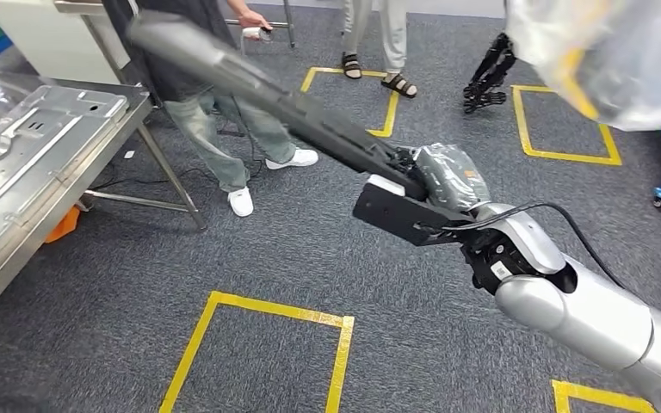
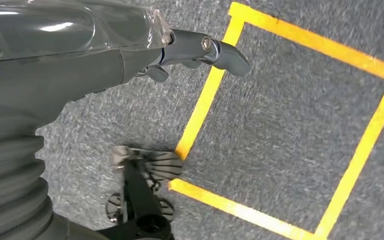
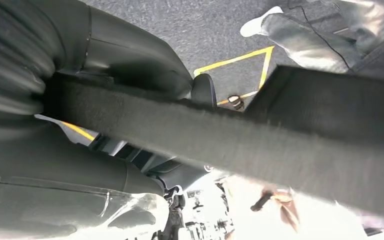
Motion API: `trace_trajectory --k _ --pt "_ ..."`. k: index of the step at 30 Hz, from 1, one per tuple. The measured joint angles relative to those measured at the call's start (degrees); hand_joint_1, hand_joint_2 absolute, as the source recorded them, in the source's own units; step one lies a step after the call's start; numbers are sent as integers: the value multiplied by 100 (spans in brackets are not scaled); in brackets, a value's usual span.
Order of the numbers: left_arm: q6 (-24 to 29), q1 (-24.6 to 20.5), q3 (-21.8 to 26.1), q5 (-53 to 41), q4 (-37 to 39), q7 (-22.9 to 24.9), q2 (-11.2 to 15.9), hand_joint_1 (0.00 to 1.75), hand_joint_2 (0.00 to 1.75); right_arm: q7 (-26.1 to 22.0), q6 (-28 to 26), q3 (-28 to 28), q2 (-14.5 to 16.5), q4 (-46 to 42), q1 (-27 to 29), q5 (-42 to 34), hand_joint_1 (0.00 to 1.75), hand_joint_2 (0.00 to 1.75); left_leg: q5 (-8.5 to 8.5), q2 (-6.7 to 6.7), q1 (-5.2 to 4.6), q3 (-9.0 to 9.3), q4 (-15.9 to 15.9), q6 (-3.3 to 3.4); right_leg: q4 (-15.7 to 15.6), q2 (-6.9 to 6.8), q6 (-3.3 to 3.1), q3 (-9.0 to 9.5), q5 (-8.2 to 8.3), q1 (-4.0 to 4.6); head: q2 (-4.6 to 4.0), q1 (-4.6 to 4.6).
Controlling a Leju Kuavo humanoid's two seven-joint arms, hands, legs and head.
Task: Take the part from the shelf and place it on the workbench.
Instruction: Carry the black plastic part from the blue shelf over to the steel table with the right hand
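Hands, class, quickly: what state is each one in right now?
Right hand: holds the long dark part.
Left hand: holds nothing; its fingers are open.

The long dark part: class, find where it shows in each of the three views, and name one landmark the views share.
Head view: the long dark part runs diagonally from upper left down to the right hand, which grips it.
Left wrist view: I cannot pick it out.
Right wrist view: it crosses the picture as a fuzzy dark band.
Shared landmark: yellow floor tape.
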Motion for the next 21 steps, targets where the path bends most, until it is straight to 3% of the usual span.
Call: trace_trajectory --k 2,3,5,7,9,11,13,15,17,18,19,20,21 --pt "-1 -14 -8 -2 0 -4 -9 0 175 -4 4 -66 -47 14 73 -52 175 175 -182 54 -10 -264 577 23 1 -142 -17 2 -11 43 0 -3" --pt "-1 -12 -11 -2 0 -7 -12 0 175 -6 12 -85 -61 17 103 -75 175 175 -136 64 -29 -244 555 55 1 -209 -24 4 -16 62 0 -4" --pt "-1 -12 -14 -1 0 -13 -13 0 175 -13 26 -109 -78 17 132 -105 175 175 182 148 -111 131 -145 160 -1 -330 -33 15 -25 85 0 -4" --pt "-1 -30 -16 -2 0 -19 -9 0 175 -20 40 -148 -93 17 148 -123 175 175 408 387 -246 537 -936 279 -10 -448 -27 25 -35 96 0 -3" --pt "-1 -38 -17 -2 0 -23 -3 0 175 -28 66 -181 -106 17 172 -141 175 175 439 482 -333 653 -1213 333 -23 -564 -10 32 -46 99 0 -5" --pt "0 -21 -18 -1 0 -31 2 0 175 -46 98 -190 -114 8 183 -151 175 175 490 347 -318 676 -1275 348 -22 -624 21 49 -73 94 0 -6" --pt "1 -21 -20 -4 0 -51 3 0 175 -66 131 -197 -124 -14 181 -153 175 175 556 215 -261 744 -1369 374 182 -404 59 -21 -221 84 0 -2" --pt "1 -47 -22 -10 0 -70 1 0 175 -75 168 -197 -133 -32 181 -159 175 175 589 86 -216 780 -1407 393 831 -101 92 -321 -538 70 0 8" --pt "0 -56 -22 -12 0 -76 -1 0 175 -81 199 -187 -136 -40 193 -170 175 175 592 -54 -192 783 -1402 396 1503 -17 130 -671 -752 48 -1 16" --pt "0 -51 -22 -13 0 -77 -4 0 175 -83 209 -181 -136 -43 200 -176 175 175 591 -132 -175 783 -1395 390 1579 -14 157 -731 -710 28 -1 16" --pt "0 -46 -23 -14 0 -77 -6 0 175 -85 215 -178 -136 -49 202 -181 175 175 585 -214 -152 783 -1377 377 1426 -4 189 -678 -563 2 -1 16" --pt "0 -43 -23 -16 0 -77 -9 0 175 -87 217 -176 -136 -57 200 -184 175 175 569 -297 -122 782 -1344 350 1072 34 228 -518 -347 -35 -1 16" --pt "1 -44 -24 -21 0 -77 -9 0 175 -90 221 -176 -135 -65 196 -186 175 175 542 -380 -99 765 -1296 307 668 155 279 -318 -174 -80 0 18"
